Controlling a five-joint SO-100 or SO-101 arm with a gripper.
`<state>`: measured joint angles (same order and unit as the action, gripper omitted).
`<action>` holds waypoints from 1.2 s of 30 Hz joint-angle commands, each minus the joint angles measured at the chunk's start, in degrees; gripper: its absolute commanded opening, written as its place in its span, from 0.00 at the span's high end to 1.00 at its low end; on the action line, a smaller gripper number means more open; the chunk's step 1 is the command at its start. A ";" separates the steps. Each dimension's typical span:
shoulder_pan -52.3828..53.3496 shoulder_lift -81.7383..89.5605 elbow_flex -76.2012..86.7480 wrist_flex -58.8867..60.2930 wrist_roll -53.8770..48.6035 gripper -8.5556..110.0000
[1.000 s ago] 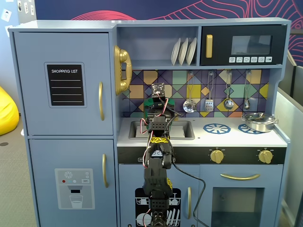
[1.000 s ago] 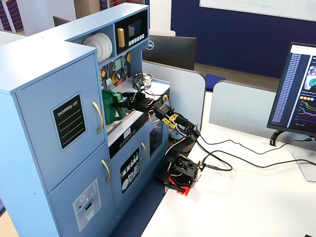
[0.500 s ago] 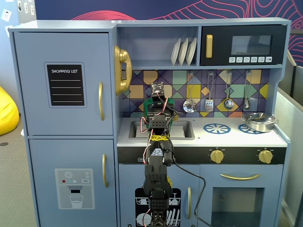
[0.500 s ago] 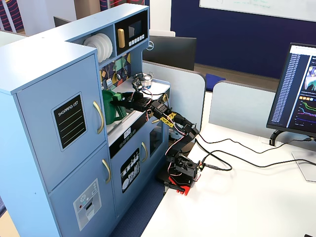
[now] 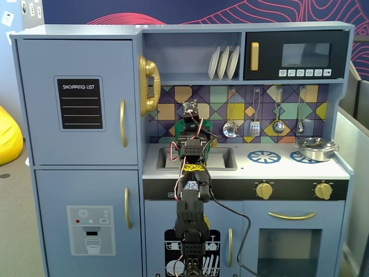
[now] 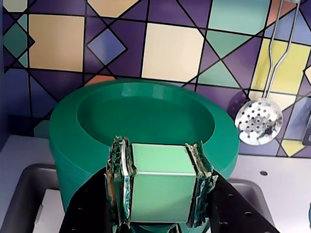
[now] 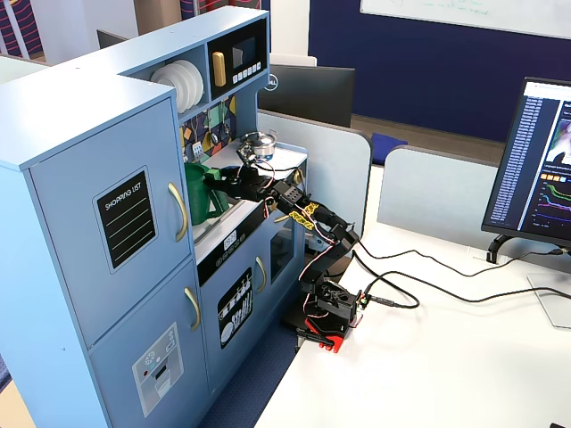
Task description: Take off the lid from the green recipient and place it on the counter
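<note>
white counter [image 5: 277, 167], steel pot [image 5: 316, 148] on right burner ring, green recipient [image 7: 198, 192] at sink

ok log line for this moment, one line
phase: grasp | gripper: shut on lid tab | lid: on green recipient | counter: no lid

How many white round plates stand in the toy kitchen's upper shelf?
3. The white round plates stand on edge side by side in the open shelf left of the microwave in a fixed view: left, middle, right. Another behind them cannot be ruled out.
</note>
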<state>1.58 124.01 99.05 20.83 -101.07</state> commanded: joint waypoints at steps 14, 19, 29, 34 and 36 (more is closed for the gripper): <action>3.25 1.05 -11.34 0.26 -2.72 0.93; 11.07 3.34 -11.16 0.18 -0.70 0.93; 26.54 8.79 -0.09 -4.13 2.37 0.93; 29.44 9.05 8.88 -10.99 3.25 0.93; 29.97 8.88 12.39 -13.80 3.34 0.93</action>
<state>29.44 129.90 108.63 13.01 -98.61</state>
